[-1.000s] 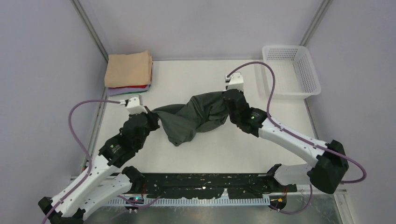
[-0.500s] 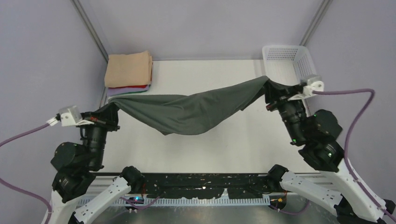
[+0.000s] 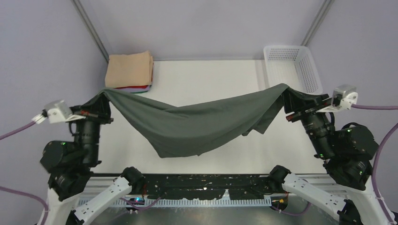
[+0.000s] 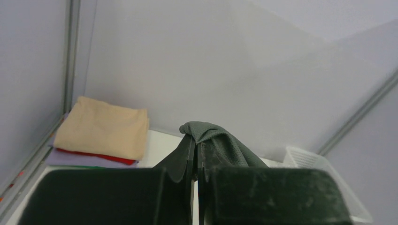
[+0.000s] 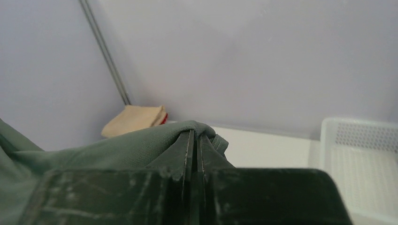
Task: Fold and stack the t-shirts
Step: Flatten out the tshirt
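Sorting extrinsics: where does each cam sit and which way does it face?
Top external: above and behind the robot, looking down on the white table; left gripper and right gripper show, holding a dark grey cloth t-shirt between them.
Left wrist: on the left arm, facing the far wall past its shut fingers.
Right wrist: on the right arm, facing far-left past its shut fingers; white plastic mesh basket at right.
Shared: all three see that t-shirt and the folded peach-topped stack.

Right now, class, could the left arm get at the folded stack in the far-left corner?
Probably not yet: the stack lies near, but the left end effector is shut on the hanging grey t-shirt and must release it first.
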`<control>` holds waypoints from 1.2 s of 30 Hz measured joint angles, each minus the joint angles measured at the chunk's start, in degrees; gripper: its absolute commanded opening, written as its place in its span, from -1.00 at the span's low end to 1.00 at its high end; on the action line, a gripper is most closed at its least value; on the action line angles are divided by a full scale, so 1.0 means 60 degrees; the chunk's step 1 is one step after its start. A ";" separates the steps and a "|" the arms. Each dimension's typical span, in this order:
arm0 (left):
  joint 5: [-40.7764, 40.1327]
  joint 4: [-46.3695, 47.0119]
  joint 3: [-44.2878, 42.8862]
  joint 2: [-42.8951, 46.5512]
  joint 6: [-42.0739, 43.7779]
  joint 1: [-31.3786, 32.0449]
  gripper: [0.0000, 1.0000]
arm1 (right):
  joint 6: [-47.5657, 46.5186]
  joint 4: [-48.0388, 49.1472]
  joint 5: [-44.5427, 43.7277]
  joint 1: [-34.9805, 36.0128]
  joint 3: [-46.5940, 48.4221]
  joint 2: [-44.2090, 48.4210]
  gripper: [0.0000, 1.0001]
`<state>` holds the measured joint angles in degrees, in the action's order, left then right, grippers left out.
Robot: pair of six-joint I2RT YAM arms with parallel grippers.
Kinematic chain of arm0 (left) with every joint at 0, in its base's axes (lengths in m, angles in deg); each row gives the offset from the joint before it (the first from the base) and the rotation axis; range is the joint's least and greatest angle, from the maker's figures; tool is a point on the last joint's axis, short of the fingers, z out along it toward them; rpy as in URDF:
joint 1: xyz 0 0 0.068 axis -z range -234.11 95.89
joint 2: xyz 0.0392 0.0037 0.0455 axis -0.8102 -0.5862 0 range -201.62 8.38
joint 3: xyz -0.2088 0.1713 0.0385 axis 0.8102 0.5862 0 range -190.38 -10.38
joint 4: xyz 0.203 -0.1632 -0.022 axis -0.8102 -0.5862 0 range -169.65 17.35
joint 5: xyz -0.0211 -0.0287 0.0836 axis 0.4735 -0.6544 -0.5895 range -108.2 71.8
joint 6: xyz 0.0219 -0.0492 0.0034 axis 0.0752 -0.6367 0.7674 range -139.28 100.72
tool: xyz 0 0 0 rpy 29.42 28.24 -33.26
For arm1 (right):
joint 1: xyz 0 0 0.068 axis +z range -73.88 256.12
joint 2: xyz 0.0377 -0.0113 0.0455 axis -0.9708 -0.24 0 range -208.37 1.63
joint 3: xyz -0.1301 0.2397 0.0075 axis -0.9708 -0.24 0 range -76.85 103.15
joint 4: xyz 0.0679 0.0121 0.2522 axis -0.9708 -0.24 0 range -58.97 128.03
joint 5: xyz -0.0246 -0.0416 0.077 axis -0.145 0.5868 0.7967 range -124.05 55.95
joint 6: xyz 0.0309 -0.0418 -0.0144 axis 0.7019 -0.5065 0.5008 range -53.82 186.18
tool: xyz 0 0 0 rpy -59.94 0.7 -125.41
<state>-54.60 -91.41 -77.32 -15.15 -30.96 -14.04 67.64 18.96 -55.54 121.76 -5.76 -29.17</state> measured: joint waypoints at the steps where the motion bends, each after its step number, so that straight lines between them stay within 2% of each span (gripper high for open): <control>1: -0.0375 0.0146 0.0095 -0.0317 0.0062 -0.0015 -1.00 | 0.0095 -0.0149 -0.0331 0.0000 -0.0095 -0.0069 -0.89; 2: -0.0984 0.0430 0.0317 -0.0969 0.0189 -0.0033 -1.00 | 0.0233 -0.0310 -0.0718 0.0000 -0.0226 -0.0182 -0.89; 4: -0.1319 0.0543 0.0630 -0.2011 0.0219 -0.0408 -1.00 | 0.0452 -0.0535 -0.1461 -0.0004 -0.0616 -0.0492 -0.88; 6: -0.0896 0.0506 0.0943 -0.3493 -0.0160 -0.1457 -0.95 | 0.0725 -0.0688 -0.2178 -0.0080 -0.1239 -0.1071 -0.87; 7: -0.0550 0.0521 0.1086 -0.4171 -0.0404 -0.1996 -0.69 | 0.0874 -0.0729 -0.2357 -0.0189 -0.1563 -0.1424 -0.81; 8: -0.0237 0.0525 0.1213 -0.4874 -0.0645 -0.2601 -0.35 | 0.1024 -0.0794 -0.2470 -0.0401 -0.1887 -0.1847 -0.74; 10: 0.0535 0.0510 0.1290 -0.6779 -0.1020 -0.3639 -0.20 | 0.1399 -0.0787 -0.2138 -0.1326 -0.2703 -0.3177 -0.61; 11: 0.0907 0.0561 0.1242 -0.7803 -0.1239 -0.3974 0.06 | 0.1541 -0.0732 -0.1894 -0.1847 -0.3009 -0.3898 -0.32; 12: 0.1206 0.0506 0.1115 -0.8757 -0.1381 -0.4226 0.40 | 0.1639 -0.0674 -0.1588 -0.2386 -0.3231 -0.4703 -0.10; 13: 0.1508 0.0306 0.0801 -0.9730 -0.1479 -0.4379 0.70 | 0.1792 -0.0641 -0.1341 -0.2881 -0.3359 -0.5625 0.30; 14: 0.1778 0.0040 0.0346 -1.0670 -0.1541 -0.4455 0.94 | 0.1869 -0.0674 -0.1198 -0.3311 -0.3344 -0.6546 0.46; 15: 0.1985 -0.0222 -0.0084 -1.1347 -0.1592 -0.4484 0.98 | 0.2033 -0.0688 -0.1155 -0.3552 -0.3282 -0.7257 0.91; 16: 0.2204 -0.0514 -0.0645 -1.2043 -0.1672 -0.4488 0.99 | 0.2124 -0.0820 -0.1195 -0.3796 -0.3115 -0.7981 1.00; 18: 0.2532 -0.0769 -0.1246 -1.2626 -0.1829 -0.4484 0.99 | 0.2404 -0.1118 -0.1257 -0.4025 -0.2659 -0.9085 0.92; 21: 0.2973 -0.0834 -0.1184 -1.2138 -0.1891 -0.4477 0.99 | 0.2758 -0.1209 -0.1333 -0.4011 -0.2324 -0.9355 0.91; 23: 0.3275 -0.0765 -0.0619 -1.1081 -0.2007 -0.4477 0.99 | 0.3016 -0.1177 -0.1399 -0.4000 -0.2306 -0.9049 0.91; 30: 0.4579 -0.0357 0.2849 -0.6269 -0.2914 -0.4350 0.99 | 0.3901 -0.0718 -0.1348 -0.4025 -0.3690 -0.6400 0.91; 33: 0.4852 -0.0747 0.4102 -0.5377 -0.3293 -0.3967 0.97 | 0.4182 -0.0495 -0.1173 -0.4080 -0.4426 -0.5431 0.91; 36: 0.4954 -0.1574 0.5118 -0.4758 -0.3730 -0.3093 0.85 | 0.4291 -0.0328 -0.1129 -0.4113 -0.4830 -0.4998 0.91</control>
<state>-24.88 -100.85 -46.61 -43.69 -53.34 -32.59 93.38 16.99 -62.32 97.09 -34.74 -59.16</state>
